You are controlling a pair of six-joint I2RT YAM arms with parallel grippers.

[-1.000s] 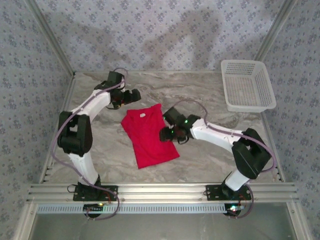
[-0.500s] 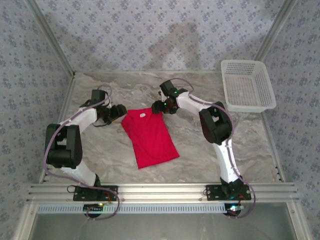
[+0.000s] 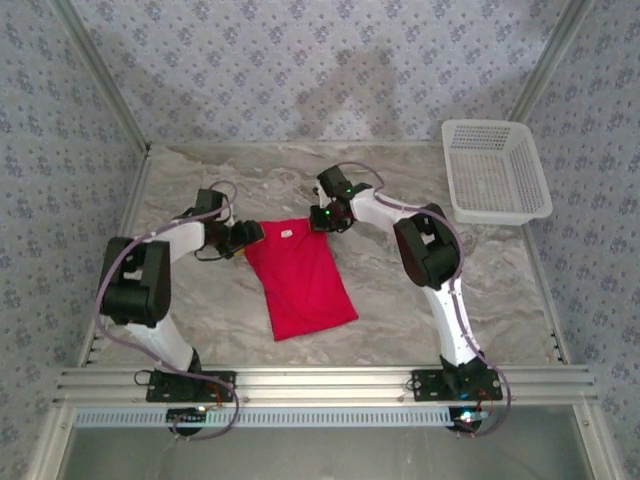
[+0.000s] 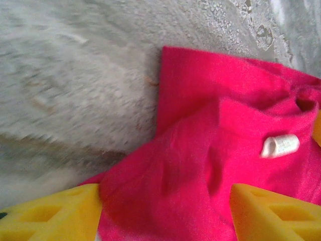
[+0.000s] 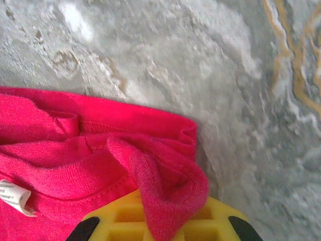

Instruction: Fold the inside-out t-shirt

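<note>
Top external view: right fingers just clamped one far corner of the t-shirt; left fingers, part open, straddle the other, so lifting looks next.

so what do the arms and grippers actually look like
Left arm and right arm: white links, black joints, pale lilac cables looping alongside; green light by the right gripper. Fingers are yellow with lattice cut-outs.

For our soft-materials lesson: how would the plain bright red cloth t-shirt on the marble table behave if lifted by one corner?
Likely floppy: the bright red cloth t-shirt folds limply over the right gripper. Probably light: it wrinkles inside the open left gripper. It should sag, not roll.
</note>
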